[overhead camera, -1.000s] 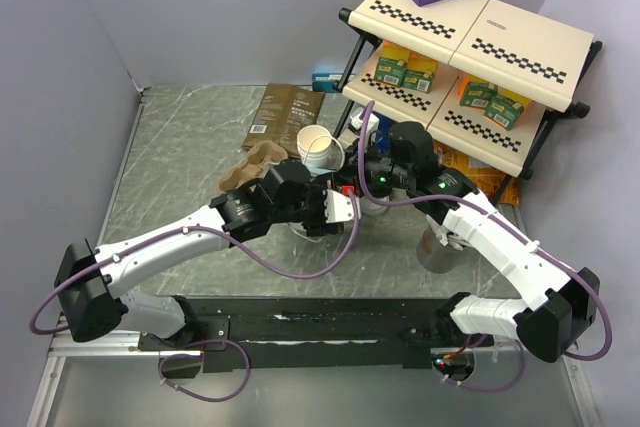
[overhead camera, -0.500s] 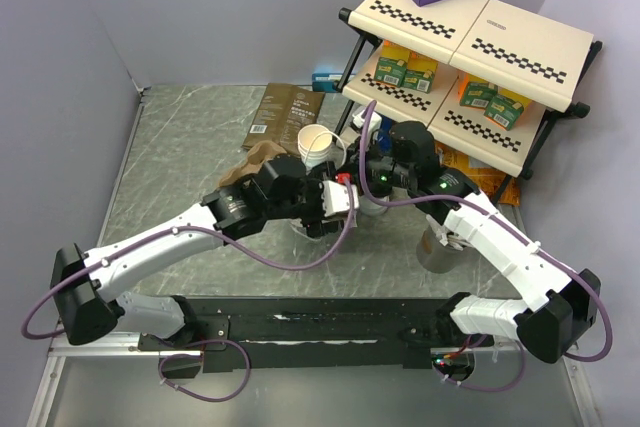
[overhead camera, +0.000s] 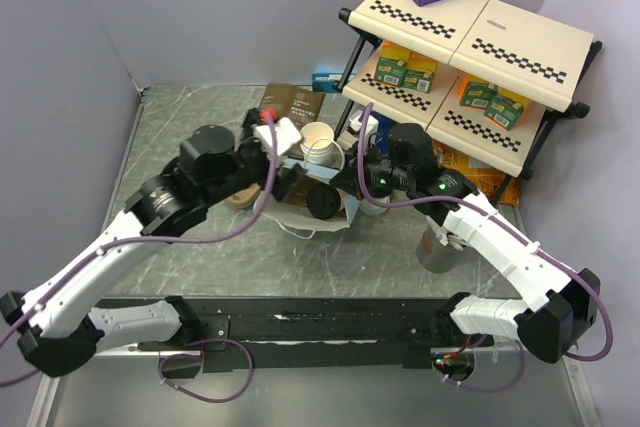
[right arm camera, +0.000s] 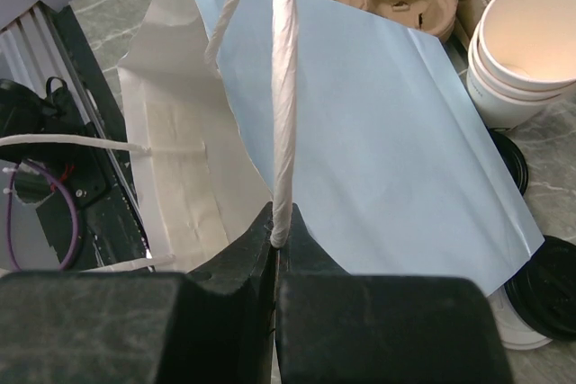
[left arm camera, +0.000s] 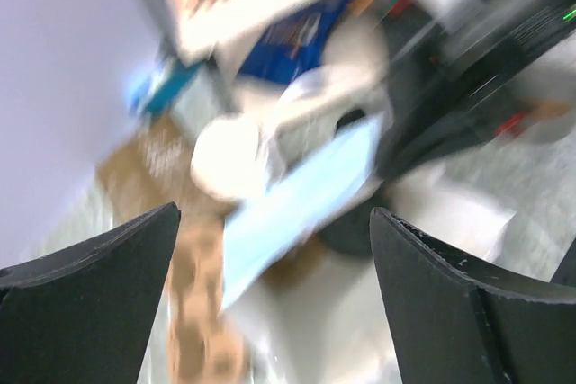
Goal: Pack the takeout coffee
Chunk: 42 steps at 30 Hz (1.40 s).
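One stack of cups (right arm camera: 520,47); two black lids (right arm camera: 551,290); one bag (right arm camera: 378,132).

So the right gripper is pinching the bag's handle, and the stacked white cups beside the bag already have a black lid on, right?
Not quite: the stacked white cups are open-topped, and a black lid lies flat beside them. The right gripper does pinch the handle of the bag, as the right wrist view shows.
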### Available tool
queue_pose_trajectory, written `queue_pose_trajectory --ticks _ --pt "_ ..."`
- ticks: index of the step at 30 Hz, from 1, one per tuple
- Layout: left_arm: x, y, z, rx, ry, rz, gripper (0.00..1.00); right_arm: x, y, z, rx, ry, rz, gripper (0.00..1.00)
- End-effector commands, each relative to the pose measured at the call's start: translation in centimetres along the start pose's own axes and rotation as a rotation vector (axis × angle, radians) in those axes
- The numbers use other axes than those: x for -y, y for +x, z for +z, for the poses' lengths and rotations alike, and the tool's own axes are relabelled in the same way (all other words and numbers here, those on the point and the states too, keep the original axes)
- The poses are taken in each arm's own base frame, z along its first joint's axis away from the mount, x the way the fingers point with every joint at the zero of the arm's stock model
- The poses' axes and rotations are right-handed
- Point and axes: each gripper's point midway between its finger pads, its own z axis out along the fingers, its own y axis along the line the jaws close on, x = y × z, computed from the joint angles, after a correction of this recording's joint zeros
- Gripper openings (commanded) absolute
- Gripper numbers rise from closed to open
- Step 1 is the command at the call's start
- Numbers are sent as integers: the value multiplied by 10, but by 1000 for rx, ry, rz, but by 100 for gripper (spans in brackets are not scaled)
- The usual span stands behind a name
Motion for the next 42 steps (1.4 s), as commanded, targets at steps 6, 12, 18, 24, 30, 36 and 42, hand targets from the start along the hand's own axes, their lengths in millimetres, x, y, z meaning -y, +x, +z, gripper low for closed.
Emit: queue_pose_trajectory --ticks 6,12,18,24,30,36,42 --pt "-15 117 -29 -377 -81 -241 96 -3 -1 -6 -5 3 -1 0" --pt "-17 135 -29 -439 -83 -306 91 -4 -3 -5 -4 0 6 0" --pt "-8 157 -33 -511 -34 -354 67 -5 -8 -7 5 -7 11 0" --pt "9 160 -24 -505 83 -375 39 -6 -12 -8 2 -5 -7 0" --pt "8 152 -20 -475 99 -390 1 -5 -20 -8 9 2 -24 0" --pt "-3 131 -27 -450 84 -374 1 -3 -43 -23 18 29 -151 31" --pt "-8 116 -29 -422 79 -366 1 -17 -85 -56 78 36 -269 52"
